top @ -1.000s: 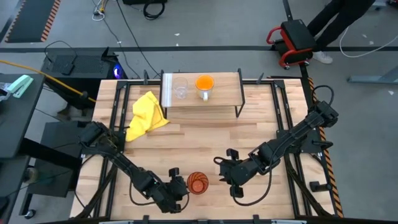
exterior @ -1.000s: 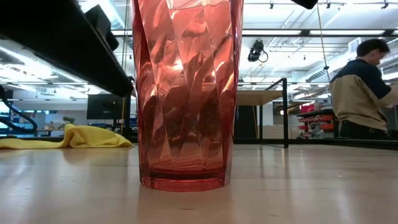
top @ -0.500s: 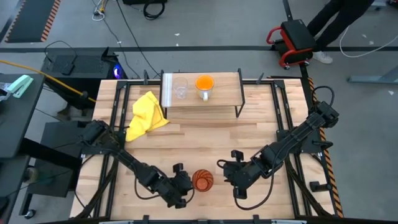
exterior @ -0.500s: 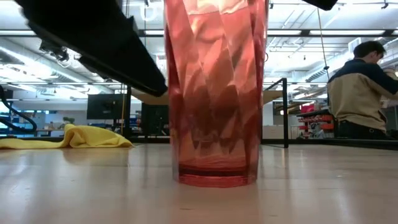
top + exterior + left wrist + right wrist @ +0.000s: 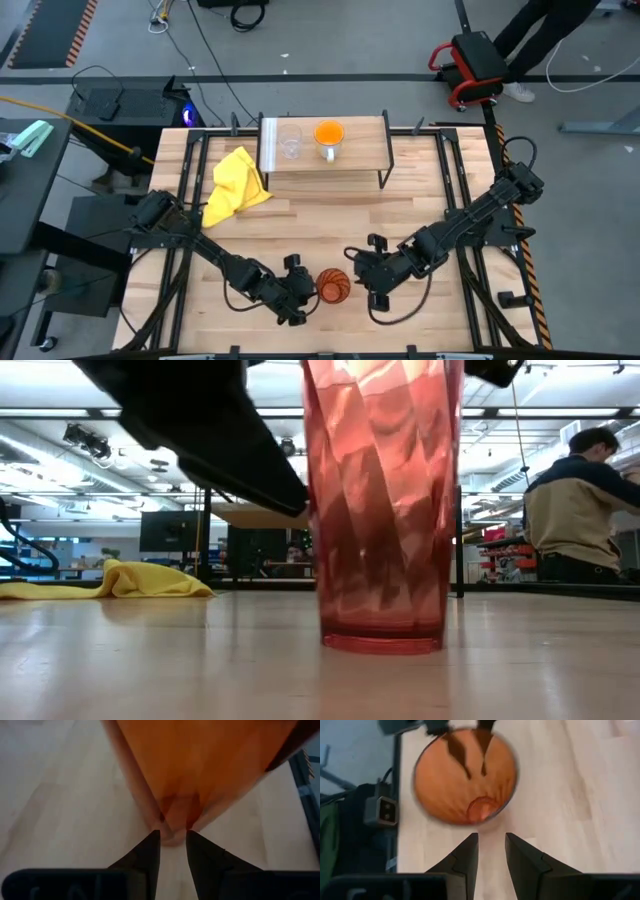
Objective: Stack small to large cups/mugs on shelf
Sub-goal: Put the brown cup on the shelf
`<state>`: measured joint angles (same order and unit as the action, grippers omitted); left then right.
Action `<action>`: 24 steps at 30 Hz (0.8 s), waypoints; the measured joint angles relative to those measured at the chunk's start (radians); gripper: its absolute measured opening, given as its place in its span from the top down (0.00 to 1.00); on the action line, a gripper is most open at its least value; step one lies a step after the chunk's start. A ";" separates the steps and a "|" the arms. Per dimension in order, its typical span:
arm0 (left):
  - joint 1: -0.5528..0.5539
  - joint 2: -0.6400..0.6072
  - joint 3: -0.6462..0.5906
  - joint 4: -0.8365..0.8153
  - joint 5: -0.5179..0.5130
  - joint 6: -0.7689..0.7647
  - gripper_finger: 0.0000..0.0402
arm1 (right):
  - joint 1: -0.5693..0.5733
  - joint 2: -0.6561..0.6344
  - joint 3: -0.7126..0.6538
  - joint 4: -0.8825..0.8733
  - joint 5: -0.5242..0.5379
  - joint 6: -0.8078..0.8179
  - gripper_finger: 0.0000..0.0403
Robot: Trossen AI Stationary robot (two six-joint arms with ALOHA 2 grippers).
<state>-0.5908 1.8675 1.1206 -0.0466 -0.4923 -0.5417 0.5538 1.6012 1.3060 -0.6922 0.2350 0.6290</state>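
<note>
Looking down on a light plank tabletop (image 5: 300,225) ringed by black framing, with grey workshop floor and trailing cables beyond. Finding the amber faceted tumbler (image 5: 335,285) standing upright near the front edge, about midway across and well apart from the shelf (image 5: 360,160) at the back. Noting the left gripper (image 5: 308,290) pressing in just beside the tumbler, its fingers drawn close and apparently touching the tumbler's side, both fingers still outside, probably to carry it. Noting the right gripper (image 5: 362,277) hovering just on the other side, fingers nearly together and holding nothing, perhaps waiting to steady the tumbler or take it over. Seeing the small clear glass (image 5: 290,144) and the orange mug (image 5: 329,134) already lined up side by side on the shelf, leaving bare board beyond the mug, likely the slot for the tallest vessel. Spotting a crumpled yellow cloth (image 5: 237,185) lying off to the left of the shelf. Glimpsing, from table height, a bright open room with ceiling lights and a person (image 5: 575,510) standing far off.
</note>
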 joint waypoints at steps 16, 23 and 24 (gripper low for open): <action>0.132 0.000 0.000 0.052 0.105 0.118 0.74 | -0.109 -0.002 0.000 -0.101 0.000 -0.017 0.74; 0.147 0.000 0.000 0.052 0.105 0.120 0.75 | -0.135 -0.002 0.000 -0.101 -0.009 -0.029 0.74; 0.147 0.000 0.000 0.053 0.105 0.127 0.75 | -0.135 -0.002 0.000 -0.101 -0.013 -0.029 0.74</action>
<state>-0.4435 1.8675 1.1206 0.0059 -0.3871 -0.4149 0.4183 1.5990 1.3060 -0.7937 0.2224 0.5999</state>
